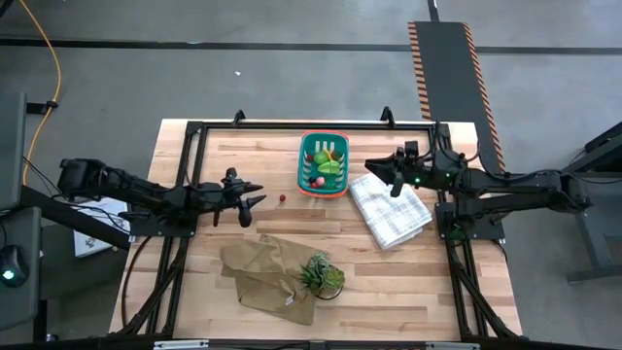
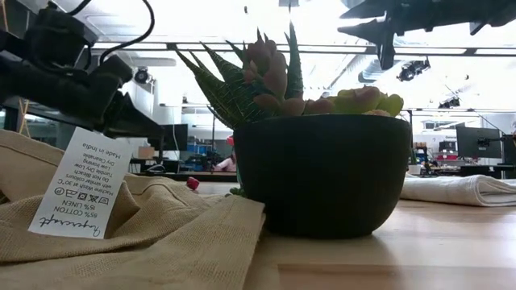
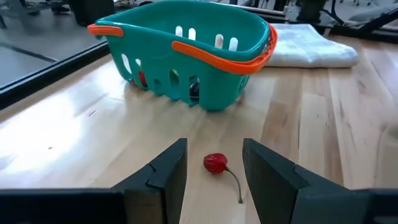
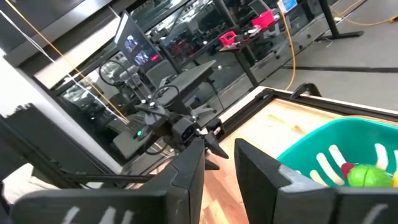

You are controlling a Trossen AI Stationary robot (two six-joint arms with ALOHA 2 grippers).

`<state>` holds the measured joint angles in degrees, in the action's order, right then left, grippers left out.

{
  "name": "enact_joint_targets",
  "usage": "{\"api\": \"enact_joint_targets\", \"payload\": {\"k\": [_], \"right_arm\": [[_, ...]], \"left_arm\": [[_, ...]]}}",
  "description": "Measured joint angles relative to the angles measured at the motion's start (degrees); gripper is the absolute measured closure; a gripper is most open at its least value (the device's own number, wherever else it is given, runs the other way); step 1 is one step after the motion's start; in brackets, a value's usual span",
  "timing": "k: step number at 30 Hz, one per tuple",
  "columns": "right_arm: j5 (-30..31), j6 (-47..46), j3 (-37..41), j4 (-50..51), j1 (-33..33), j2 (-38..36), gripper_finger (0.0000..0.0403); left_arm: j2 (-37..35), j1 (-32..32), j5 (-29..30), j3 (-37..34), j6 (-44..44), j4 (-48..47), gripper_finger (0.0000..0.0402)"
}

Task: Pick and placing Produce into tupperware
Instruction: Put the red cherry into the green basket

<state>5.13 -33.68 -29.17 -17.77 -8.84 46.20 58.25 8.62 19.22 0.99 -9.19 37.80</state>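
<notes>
- The left gripper [image 1: 255, 202] hovers low over the table [image 1: 194, 292], fingers [image 3: 165, 177] parted and grasping nothing.
- A small red cherry [image 3: 215, 163] lies on the table between those fingers, touching neither.
- Right of the cherry stands the teal basket [image 1: 307, 156], holding produce.
- The right gripper [image 1: 381, 172], fingers slightly parted and empty, hovers beside the basket, above the white cloth [image 1: 391, 212].

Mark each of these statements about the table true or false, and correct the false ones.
1. A small red cherry lies on the bare wood between the left gripper's open fingers. True.
2. The teal basket is empty. False: produce already lies in it.
3. The right gripper holds the checked cloth. False: it hangs above, gripping nothing.
4. The potted plant stands on the tan cloth. True.
</notes>
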Motion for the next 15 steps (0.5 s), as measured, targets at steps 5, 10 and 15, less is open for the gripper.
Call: {"api": "enact_joint_targets", "payload": {"k": [5,10,15], "right_arm": [[1.2,0.8,0.0,0.7,1.0,0.0,0.0324],[1.3,0.7,0.0,1.2,1.5,0.0,0.0324],[0.8,0.3,0.0,1.3,1.5,0.0,0.0324]], "left_arm": [[2.3,0.0,0.0,1.5,1.5,0.0,0.0259],[7.6,0.0,-0.2,3.1,2.6,1.2,0.0259],[13.2,0.0,-0.2,3.1,1.9,7.2,0.0259]]}}
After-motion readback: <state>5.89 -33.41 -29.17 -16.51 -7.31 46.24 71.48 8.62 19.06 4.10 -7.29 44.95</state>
